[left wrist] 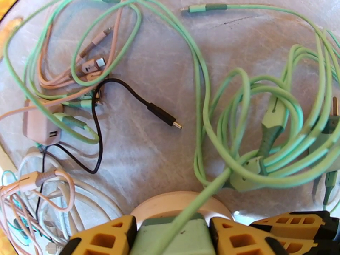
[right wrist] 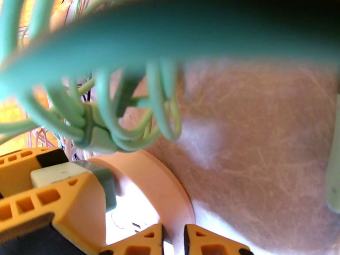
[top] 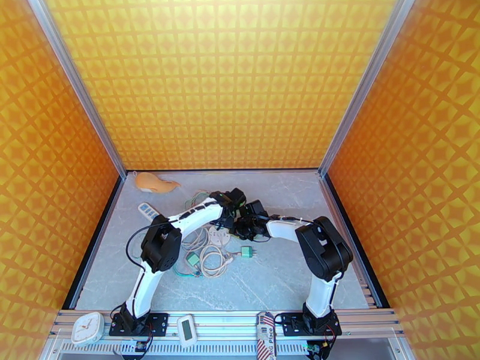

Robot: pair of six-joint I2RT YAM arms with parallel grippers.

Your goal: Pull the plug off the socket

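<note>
Tall orange walls (top: pixel 228 79) printed with a repeating diamond pattern enclose a grey, marble-veined tabletop (top: pixel 288 277). Two white and black robot arms, the left arm (top: pixel 180 222) and the right arm (top: pixel 318 247), bend inward and meet near the middle.

Beneath them lies a loose tangle of soft, rubbery cables (top: pixel 207 247), mostly mint green with some pale pink, white and one thin black. A thick coil of green cable (left wrist: pixel 263 137) loops on the stone, and the black cable (left wrist: pixel 127 92) ends in a small metal-tipped connector.

The socket (left wrist: pixel 182 204) is a smooth, round, peach-coloured disc on the tabletop. The plug (left wrist: pixel 170 242), a blocky matte green piece with a green cord rising from it, sits on the socket's top face. The left tool (left wrist: pixel 172 228) is clamped on it, with ribbed yellow fingers (left wrist: pixel 104 236) pressing both sides. The right tool (right wrist: pixel 174 239) has its yellow fingers (right wrist: pixel 212 244) almost together at the socket's rim; I cannot tell whether they pinch it.

A rounded pink adapter (left wrist: pixel 40 126) lies among the cords. On the near rail rest a white clock (top: pixel 88 328) and a striped packet (top: pixel 265 340) whose lettering is too small to read.
</note>
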